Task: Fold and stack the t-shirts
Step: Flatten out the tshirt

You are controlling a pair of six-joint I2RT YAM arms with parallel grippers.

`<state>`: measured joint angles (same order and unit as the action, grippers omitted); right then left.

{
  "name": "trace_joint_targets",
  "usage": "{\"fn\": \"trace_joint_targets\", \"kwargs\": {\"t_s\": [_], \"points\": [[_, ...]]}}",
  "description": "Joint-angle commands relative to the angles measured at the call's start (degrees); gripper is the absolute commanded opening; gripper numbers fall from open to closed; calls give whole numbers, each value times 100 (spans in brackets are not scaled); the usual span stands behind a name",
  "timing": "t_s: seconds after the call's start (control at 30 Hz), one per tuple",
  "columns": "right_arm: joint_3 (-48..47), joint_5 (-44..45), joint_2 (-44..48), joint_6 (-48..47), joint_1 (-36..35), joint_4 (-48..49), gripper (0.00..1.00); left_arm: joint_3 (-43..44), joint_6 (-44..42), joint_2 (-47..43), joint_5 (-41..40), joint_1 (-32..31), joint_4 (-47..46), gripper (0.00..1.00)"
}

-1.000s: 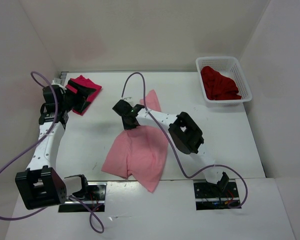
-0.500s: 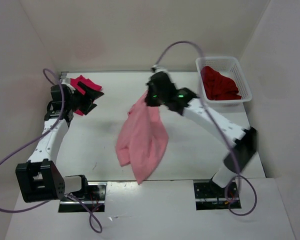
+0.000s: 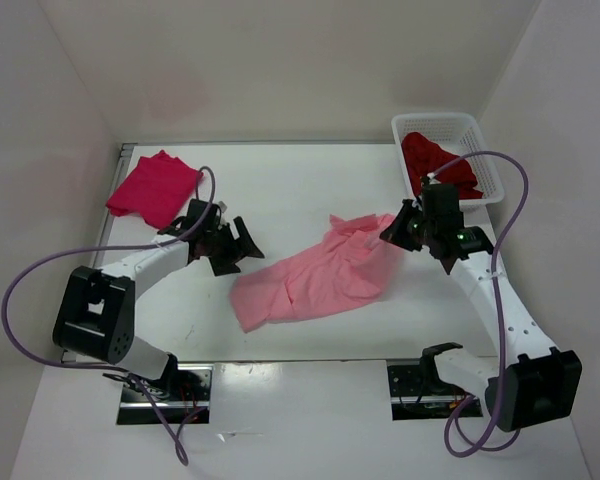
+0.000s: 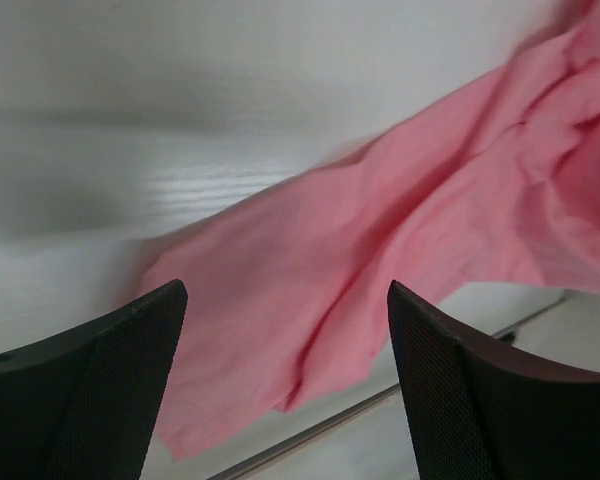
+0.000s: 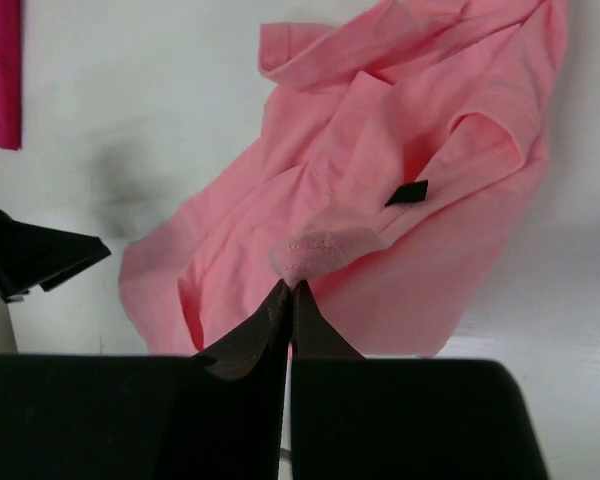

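The white counter is carrying everything. The biggest thing on it is the light pink shirt. It is lying in the middle between my two arms, all bunched and wrinkly, not flat. The bright pink-red shirt is lying flat at the far left corner, well apart from it. The dark red shirt is sitting in a heap in the white basket at the far right corner.

My right pincer is squeezing tight on a little bit of the pink shirt's edge at its right end. My right wrist view is showing the two fingers pressed together with the cloth at their tips. My left pincer is coming down toward the shirt's left end. It is spread wide and is holding nothing.

I am thinking a few things could go wrong. I am only pinching a tiny bit of cloth, so it could slip out if I am pulling hard. Only one side is being held, so the shirt could twist or drag in a lump, and then the fold would be crooked.

A small black tag is showing on the pink shirt. I am not seeing any words on it, or anywhere else.
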<state>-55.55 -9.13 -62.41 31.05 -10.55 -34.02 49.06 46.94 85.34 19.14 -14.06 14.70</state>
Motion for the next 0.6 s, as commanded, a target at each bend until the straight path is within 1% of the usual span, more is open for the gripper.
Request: {"fn": "trace_joint_targets", "kwargs": {"t_s": [0.0,0.13,0.23,0.27,0.3,0.37,0.4,0.47,0.53,0.57], "points": [[0,-273,98,129,61,150,0,-81,-316,-26,-647,-113,410,88],[62,-511,-51,191,61,431,0,-28,-475,298,-1016,-404,779,88],[62,-581,-218,191,61,580,0,-159,-475,352,-1385,-535,780,88],[62,-643,-219,191,61,581,0,-221,-423,352,-1491,-536,728,85],[10,-643,-297,191,61,633,0,-273,-422,352,-1544,-536,727,79],[9,-643,-351,191,61,633,0,-274,-422,352,-1667,-536,727,75],[-52,-643,-403,191,61,686,0,-274,-422,404,-1781,-536,727,75],[-52,-695,-473,191,61,738,0,-274,-492,404,-1782,-536,780,63],[-52,-748,-543,191,61,791,0,-326,-493,404,-1721,-536,632,45],[-52,-827,-622,191,61,853,0,-327,-493,404,-1720,-536,631,27]]}}
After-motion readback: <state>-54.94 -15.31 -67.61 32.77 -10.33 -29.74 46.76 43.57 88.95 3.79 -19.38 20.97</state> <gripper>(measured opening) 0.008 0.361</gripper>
